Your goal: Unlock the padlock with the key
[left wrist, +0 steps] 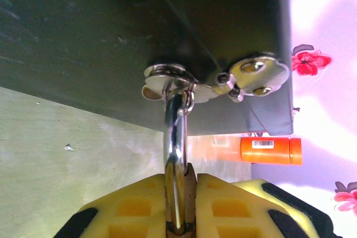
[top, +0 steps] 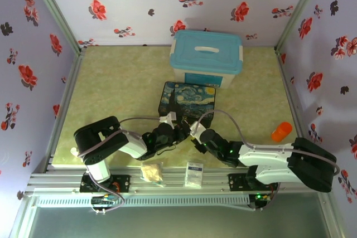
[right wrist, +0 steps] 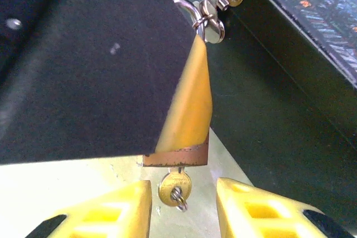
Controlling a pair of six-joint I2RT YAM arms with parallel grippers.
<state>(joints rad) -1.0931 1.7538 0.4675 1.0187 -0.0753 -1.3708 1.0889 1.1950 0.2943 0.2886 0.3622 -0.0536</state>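
While left jaws clamp padlock [left wrist: 178, 182] | right jaws open near key [right wrist: 174, 187]; box [top: 187, 97] behind

Matt brass padlock [right wrist: 176, 157], shiny metal key [right wrist: 174, 185]

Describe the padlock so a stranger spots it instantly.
Find the Starry Night box by the blue-lidded tub. Its near wall carries a silver clasp. The padlock is the brass block hooked through it, clamped in the left pincer, key in its base.
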